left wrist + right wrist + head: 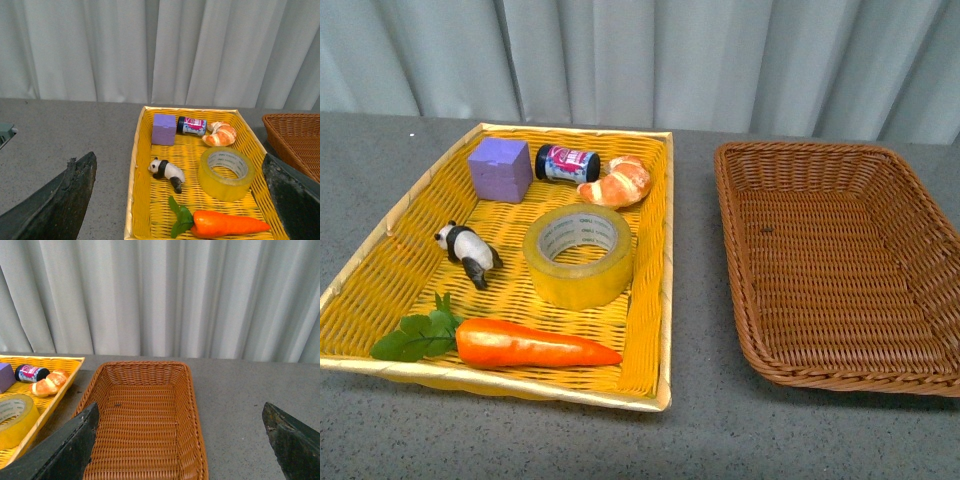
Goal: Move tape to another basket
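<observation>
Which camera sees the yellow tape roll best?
The front view: the tape shows whole, from above, down into its core. The left wrist view shows it whole too, from a lower angle. The right wrist view shows only part, cut off by the frame.

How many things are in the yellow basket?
6: purple block back left, small bottle beside it, croissant back right, toy panda left, tape in the middle, carrot in front. None seem hidden.
</observation>
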`<state>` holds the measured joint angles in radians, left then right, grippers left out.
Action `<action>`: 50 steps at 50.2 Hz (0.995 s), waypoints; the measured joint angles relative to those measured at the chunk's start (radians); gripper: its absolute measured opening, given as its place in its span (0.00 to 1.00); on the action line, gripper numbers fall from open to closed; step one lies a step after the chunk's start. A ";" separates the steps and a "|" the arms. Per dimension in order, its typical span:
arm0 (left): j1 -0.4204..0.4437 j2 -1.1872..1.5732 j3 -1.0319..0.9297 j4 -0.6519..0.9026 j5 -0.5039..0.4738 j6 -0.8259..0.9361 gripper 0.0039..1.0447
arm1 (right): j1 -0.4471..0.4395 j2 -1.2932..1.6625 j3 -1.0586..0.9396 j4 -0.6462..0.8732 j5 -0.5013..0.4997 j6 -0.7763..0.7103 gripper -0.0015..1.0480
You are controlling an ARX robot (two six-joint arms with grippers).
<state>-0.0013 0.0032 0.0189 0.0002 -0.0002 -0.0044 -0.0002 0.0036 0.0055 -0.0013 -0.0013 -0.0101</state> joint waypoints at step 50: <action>0.000 0.000 0.000 0.000 0.000 0.000 0.94 | 0.000 0.000 0.000 0.000 0.000 0.000 0.91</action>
<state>-0.0013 0.0032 0.0189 0.0002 0.0002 -0.0044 -0.0002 0.0036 0.0055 -0.0013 -0.0013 -0.0101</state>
